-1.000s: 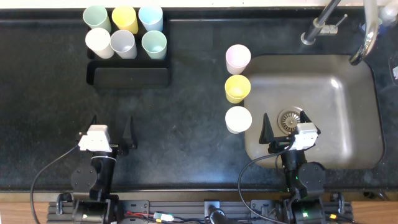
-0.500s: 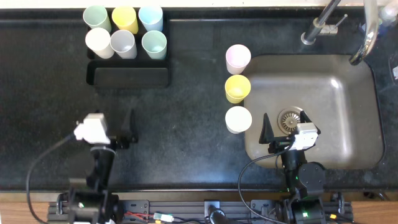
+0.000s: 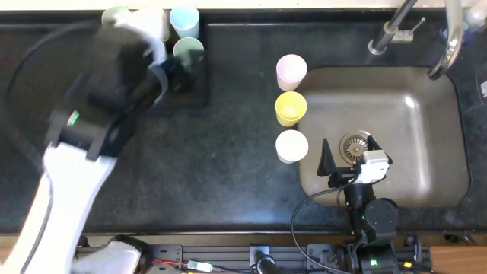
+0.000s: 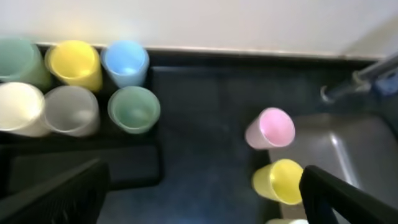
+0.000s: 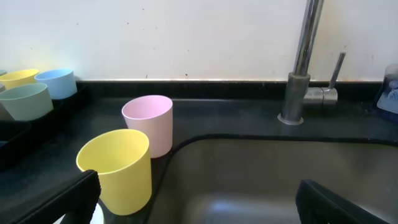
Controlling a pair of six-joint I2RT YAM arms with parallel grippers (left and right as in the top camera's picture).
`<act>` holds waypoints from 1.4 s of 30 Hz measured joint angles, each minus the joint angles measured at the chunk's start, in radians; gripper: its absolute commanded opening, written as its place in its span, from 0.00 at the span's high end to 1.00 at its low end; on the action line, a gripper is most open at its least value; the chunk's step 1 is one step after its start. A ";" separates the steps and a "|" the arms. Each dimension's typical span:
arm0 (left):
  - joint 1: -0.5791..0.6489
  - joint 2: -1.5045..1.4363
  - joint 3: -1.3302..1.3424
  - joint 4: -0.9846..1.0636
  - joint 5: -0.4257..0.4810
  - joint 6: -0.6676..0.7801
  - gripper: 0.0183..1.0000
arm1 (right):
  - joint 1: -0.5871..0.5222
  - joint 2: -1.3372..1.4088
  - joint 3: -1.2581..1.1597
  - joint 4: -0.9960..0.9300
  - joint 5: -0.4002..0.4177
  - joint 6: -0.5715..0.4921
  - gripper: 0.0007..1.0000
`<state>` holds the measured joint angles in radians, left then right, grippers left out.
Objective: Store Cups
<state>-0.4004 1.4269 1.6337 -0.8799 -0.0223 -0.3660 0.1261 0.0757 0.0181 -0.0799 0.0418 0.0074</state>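
Top view: the left arm (image 3: 99, 114) had swung up high over the black cup tray (image 3: 194, 93) from its low rest a second ago. The right hand (image 3: 348, 148) hadn't moved, spread wide over the steel sink (image 3: 426, 114).

Left wrist view: the left hand (image 4: 202, 169) was wide and empty. A pink plastic cup (image 4: 270, 127) and a yellow plastic cup (image 4: 280, 182) stood loose on the dark table (image 4: 205, 124). Best to descend straight and straddle one rim.

Right wrist view: both cups close by.

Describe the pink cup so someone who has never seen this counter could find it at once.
Start at the stainless steel sink set in the dark stone countertop. Three loose plastic cups stand in a line along its left rim. The pale pink plastic cup is the end one nearest the back wall, beyond the yellow plastic cup and the white plastic cup.
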 measured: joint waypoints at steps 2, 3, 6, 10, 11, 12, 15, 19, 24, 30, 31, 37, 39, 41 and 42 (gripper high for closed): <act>-0.062 0.117 0.122 -0.078 -0.038 -0.045 0.00 | 0.000 0.000 0.000 0.000 0.000 0.000 0.00; -0.091 0.174 0.175 -0.106 -0.053 -0.068 0.00 | 0.000 0.000 0.000 0.000 0.000 0.000 0.00; -0.166 0.338 0.316 -0.177 -0.080 -0.132 0.00 | 0.000 0.000 0.000 0.000 0.000 0.000 0.00; -0.235 0.548 0.488 -0.274 -0.096 -0.204 0.00 | 0.000 0.000 0.000 0.000 0.000 0.000 0.01; -0.245 0.592 0.520 -0.288 -0.099 -0.217 0.00 | 0.000 0.000 0.000 0.000 0.000 0.000 0.00; -0.253 0.633 0.549 -0.300 -0.101 -0.229 0.00 | 0.000 0.000 0.000 0.000 0.000 0.000 0.00; -0.270 0.740 0.618 -0.304 -0.108 -0.252 0.00 | 0.000 0.000 0.000 0.000 0.000 0.000 0.00; -0.282 0.849 0.677 -0.301 -0.126 -0.266 0.00 | 0.000 0.000 0.000 0.000 0.000 0.000 0.00; -0.283 0.921 0.705 -0.292 -0.162 -0.273 0.04 | 0.000 0.000 0.000 0.000 0.000 0.000 0.00; -0.283 0.962 0.713 -0.252 -0.180 -0.286 0.11 | 0.000 0.000 0.000 0.000 0.000 0.000 0.00; -0.283 0.968 0.713 -0.242 -0.181 -0.286 0.13 | 0.000 0.000 0.000 0.000 0.000 0.000 0.00; -0.283 1.007 0.716 -0.216 -0.184 -0.286 0.49 | 0.000 0.000 0.000 0.000 0.000 0.000 0.00; -0.283 1.014 0.716 -0.214 -0.182 -0.283 0.61 | 0.000 0.000 0.000 0.000 0.000 0.000 0.00; -0.282 1.014 0.716 -0.204 -0.174 -0.277 0.77 | 0.000 0.000 0.000 0.000 0.000 0.000 0.00; -0.281 1.014 0.716 -0.195 -0.172 -0.274 0.86 | 0.000 0.000 0.000 0.000 0.000 0.000 0.00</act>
<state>-0.6811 2.4413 2.3497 -1.0752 -0.1940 -0.6395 0.1261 0.0757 0.0181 -0.0795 0.0418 0.0078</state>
